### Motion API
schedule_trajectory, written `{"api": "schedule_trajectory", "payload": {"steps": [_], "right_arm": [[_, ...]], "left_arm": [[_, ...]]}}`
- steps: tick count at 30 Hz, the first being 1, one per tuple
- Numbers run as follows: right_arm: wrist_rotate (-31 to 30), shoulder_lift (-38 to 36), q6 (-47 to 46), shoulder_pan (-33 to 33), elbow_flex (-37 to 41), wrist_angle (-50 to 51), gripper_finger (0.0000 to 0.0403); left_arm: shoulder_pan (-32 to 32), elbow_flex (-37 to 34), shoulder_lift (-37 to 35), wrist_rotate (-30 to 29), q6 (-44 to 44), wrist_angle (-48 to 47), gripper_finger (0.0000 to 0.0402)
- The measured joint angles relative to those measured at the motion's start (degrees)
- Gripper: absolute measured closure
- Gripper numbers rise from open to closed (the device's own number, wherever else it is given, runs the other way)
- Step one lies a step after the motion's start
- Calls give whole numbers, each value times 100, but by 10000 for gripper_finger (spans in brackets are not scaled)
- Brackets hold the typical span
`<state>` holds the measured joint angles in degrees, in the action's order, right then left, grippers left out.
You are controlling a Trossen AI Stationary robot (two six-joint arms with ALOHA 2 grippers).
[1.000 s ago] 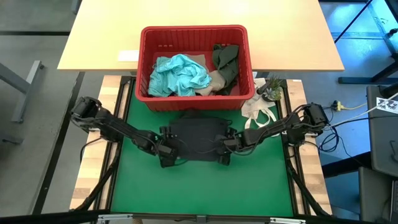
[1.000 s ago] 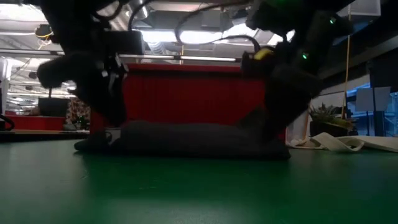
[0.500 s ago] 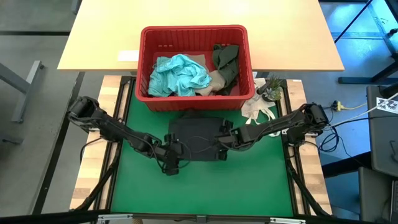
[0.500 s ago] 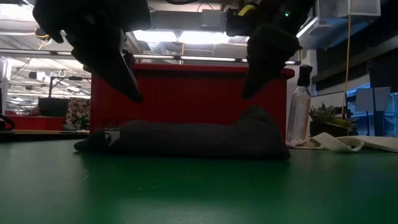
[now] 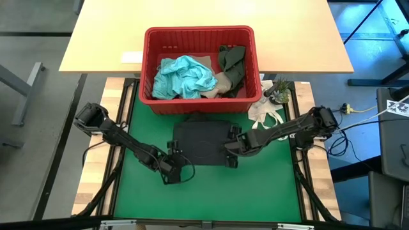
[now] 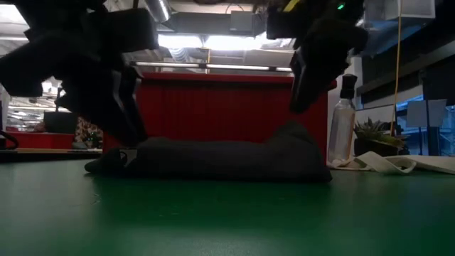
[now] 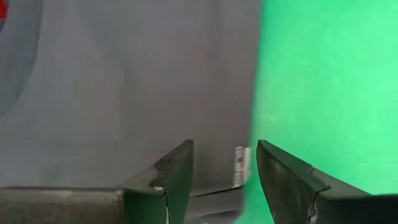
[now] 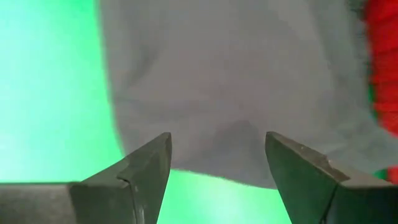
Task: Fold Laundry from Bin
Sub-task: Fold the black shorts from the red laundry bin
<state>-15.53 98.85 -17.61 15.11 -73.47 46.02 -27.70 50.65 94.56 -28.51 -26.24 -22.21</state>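
So the dark grey garment (image 5: 201, 142) is lying folded-ish on the green counter (image 5: 204, 191) just in front of the red bin (image 5: 199, 101), and the rest of the laundry, a light teal piece (image 5: 185, 75), a dark olive one (image 5: 233, 61) and a bit of beige-tan (image 5: 223, 83), is sitting in the bin. The left arm is down low at the garment's near left corner, the right one higher up over its right edge. The left end effector (image 7: 225, 165) has its fingers apart with nothing between them, hovering right over the garment's edge where a little white tag (image 7: 239, 163) shows. The right end effector (image 8: 217, 163) is spread wide and empty too, above the opposite edge. What could go wrong from here? Mostly the grab. If the left one comes down straddling the hem, it could pinch only the top layer, or just the tag, and the fold would peel open when it lifts. The right one sits a bit further in over the cloth, so the two sides might get picked up unevenly and the thing would twist instead of folding flat. There's also a white cloth bag (image 5: 265, 112) and a small plant (image 5: 278, 91) beside the right arm, and a wide swing looks like it could drag the bag's loops along.
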Motion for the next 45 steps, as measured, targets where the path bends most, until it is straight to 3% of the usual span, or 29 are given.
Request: {"api": "schedule_trajectory", "payload": {"steps": [11, 22, 26, 30, 37, 40, 45], "right_arm": [[-479, 770, -9, 913, 9, -717, 143], [-847, 1379, -209, 887, 9, -678, 148], [-523, 1515, -211, 805, -3, -668, 182], [-430, 1565, -210, 807, -15, -708, 242], [-16, 1589, -197, 814, -134, -777, 382], [165, 1608, -214, 807, -278, -1082, 389], [363, 1609, -231, 807, -584, -1797, 382]], "left_arm": [[-72, 0, 0, -28, 125, -158, 233], [-74, 0, 0, 275, 545, -400, 233], [6, 0, 0, 249, 541, -742, 233], [101, 0, 0, 248, 545, -883, 249], [188, 0, 0, 262, 547, -946, 348], [180, 0, 0, 257, 547, -1257, 390], [91, 0, -3, 254, 590, -2059, 391]]}}
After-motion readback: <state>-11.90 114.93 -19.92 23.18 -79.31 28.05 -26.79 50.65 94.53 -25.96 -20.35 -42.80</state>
